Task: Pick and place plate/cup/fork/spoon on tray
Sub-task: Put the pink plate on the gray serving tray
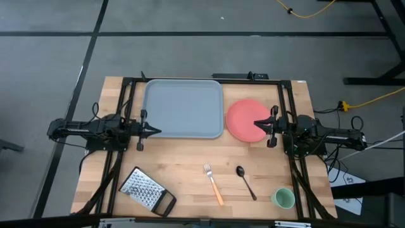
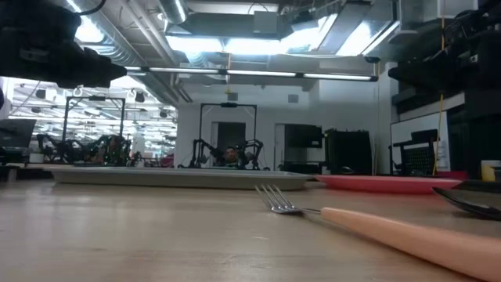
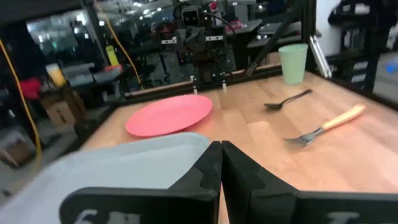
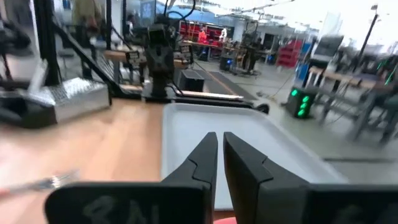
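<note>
The grey-blue tray [image 1: 183,107] lies flat at the table's far middle. The coral plate [image 1: 243,117] rests flat just to the tray's right. The orange-handled fork [image 1: 213,183] and the dark spoon [image 1: 245,182] lie side by side near the front edge. The pale green cup [image 1: 283,198] stands upright at the front right. My left gripper [image 1: 155,131] is shut and level, its tip above the tray's near left corner. My right gripper [image 1: 256,123] is shut and level, its tip above the plate. Neither gripper has anything between its fingers.
A metal grater with a black handle [image 1: 147,191] lies at the front left. A black frame [image 1: 209,80] runs round the table's far and side edges. Bare wood lies between the tray and the cutlery.
</note>
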Available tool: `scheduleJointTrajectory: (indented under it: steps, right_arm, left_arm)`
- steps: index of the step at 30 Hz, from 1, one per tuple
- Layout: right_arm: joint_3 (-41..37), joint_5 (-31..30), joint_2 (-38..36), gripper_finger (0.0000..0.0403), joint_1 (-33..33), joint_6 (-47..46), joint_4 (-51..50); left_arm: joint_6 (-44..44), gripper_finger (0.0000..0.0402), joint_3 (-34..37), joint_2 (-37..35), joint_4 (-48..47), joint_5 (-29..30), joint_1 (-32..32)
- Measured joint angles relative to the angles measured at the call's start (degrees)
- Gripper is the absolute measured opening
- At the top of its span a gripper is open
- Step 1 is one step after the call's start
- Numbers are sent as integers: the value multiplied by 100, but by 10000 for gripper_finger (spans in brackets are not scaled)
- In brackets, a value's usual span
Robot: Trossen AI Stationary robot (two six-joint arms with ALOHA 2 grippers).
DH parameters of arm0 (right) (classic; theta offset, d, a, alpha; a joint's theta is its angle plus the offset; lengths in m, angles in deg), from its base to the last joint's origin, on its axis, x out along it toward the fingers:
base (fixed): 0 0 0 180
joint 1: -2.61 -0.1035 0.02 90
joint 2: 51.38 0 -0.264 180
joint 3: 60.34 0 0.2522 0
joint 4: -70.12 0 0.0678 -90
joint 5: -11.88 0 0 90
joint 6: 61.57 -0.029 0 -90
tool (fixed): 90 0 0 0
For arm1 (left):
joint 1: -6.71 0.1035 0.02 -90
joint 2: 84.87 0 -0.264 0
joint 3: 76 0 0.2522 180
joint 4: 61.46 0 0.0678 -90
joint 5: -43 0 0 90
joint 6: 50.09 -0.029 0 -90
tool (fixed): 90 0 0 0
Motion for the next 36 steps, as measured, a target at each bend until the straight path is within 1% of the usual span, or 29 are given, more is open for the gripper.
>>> scheduleJointTrajectory:
  steps: [2, 6, 10, 12, 15, 17, 22, 27, 30, 33, 35, 36]
  right_arm:
    - [2, -2, 0, 33, 0, 164, -1]
    - [1, 3, 2, 33, 2, 136, 4]
    - [0, 293, 2, 33, 2, -913, 146]
    - [0, 303, 2, 33, 2, -1438, 343]
    - [2, 302, 1, 33, 2, -2152, 428]
    - [2, 303, 2, 33, 2, -2277, 418]
    - [2, 367, 0, 33, 2, -2261, 682]
    - [2, 883, 0, 33, 3, -2414, 584]
    - [2, 994, 2, 33, 2, -2283, 571]
    - [2, 1076, 2, 33, 0, -2255, 629]
    - [2, 1423, 2, 33, 0, -2236, 515]
    - [2, 1635, 2, 33, 0, -2235, 397]
  left_arm:
    - [-106, 0, 0, 0, 69, 0, -2]
    - [67, 0, 0, 0, 358, -37, -1]
    - [884, 0, 0, 0, 826, -426, -2]
    - [1178, 0, 0, -4, 1156, -455, -1]
    - [1234, 0, 0, -2, 1432, -362, -2]
    - [1226, 0, 0, -1, 1427, -255, -1]
    - [810, 0, 0, 0, 1308, 92, -2]
    - [410, 0, 0, 0, 1245, 651, 0]
    - [33, 0, 0, 0, 983, 784, -4]
    - [364, 0, 0, -1, 581, 1423, -2]
    - [645, 0, 0, 0, 241, 2007, -2]
    - [762, 0, 0, 4, 248, 2241, 0]
